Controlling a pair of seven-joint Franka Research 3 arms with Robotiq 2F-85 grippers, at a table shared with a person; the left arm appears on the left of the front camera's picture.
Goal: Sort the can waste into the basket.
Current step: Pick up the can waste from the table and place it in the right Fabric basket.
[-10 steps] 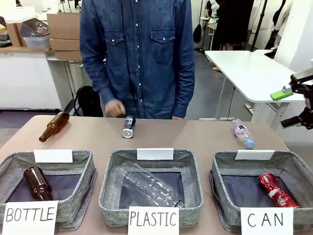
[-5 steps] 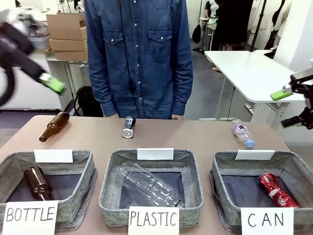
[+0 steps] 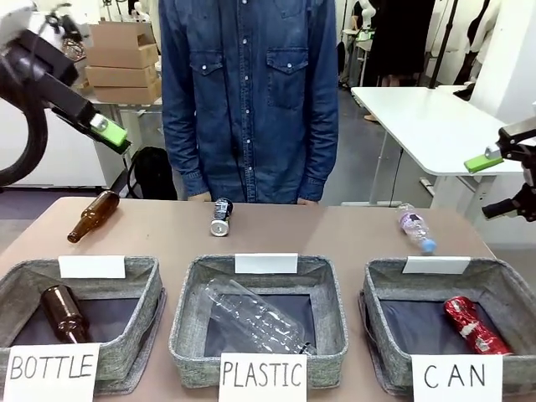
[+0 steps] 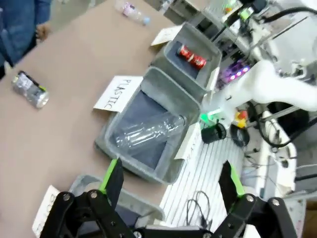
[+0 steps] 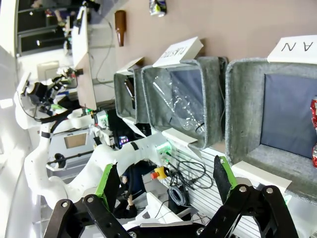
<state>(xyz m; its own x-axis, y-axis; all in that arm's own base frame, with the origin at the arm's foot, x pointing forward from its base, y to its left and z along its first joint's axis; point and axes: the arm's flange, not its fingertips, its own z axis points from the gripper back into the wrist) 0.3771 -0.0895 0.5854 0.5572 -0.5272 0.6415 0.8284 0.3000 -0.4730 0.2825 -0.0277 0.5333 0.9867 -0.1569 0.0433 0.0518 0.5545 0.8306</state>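
Observation:
A dark can (image 3: pixel 221 217) with silver ends lies on its side at the table's far middle, just in front of the person; it is also visible in the left wrist view (image 4: pixel 30 89). The red can (image 3: pixel 476 327) lies inside the grey basket (image 3: pixel 378 285) signed "CAN" at the front right. My left gripper (image 3: pixel 110 134) hangs open high above the table's far left, well clear of the dark can. At the right edge, above table height, my right gripper (image 3: pixel 494 184) is open and holds nothing. Each wrist view shows its own fingers spread: left (image 4: pixel 171 178), right (image 5: pixel 163 181).
A brown bottle (image 3: pixel 92 215) lies on the table at the far left and a small clear plastic bottle (image 3: pixel 415 228) at the far right. The BOTTLE basket (image 3: pixel 134 331) holds a brown bottle, the PLASTIC basket (image 3: pixel 188 335) a clear one. A person (image 3: pixel 247 92) stands at the far side.
My left arm has swung into view at the upper left and moved rightward. The person's hand, which was near the dark can, has pulled away. The right gripper has not moved.

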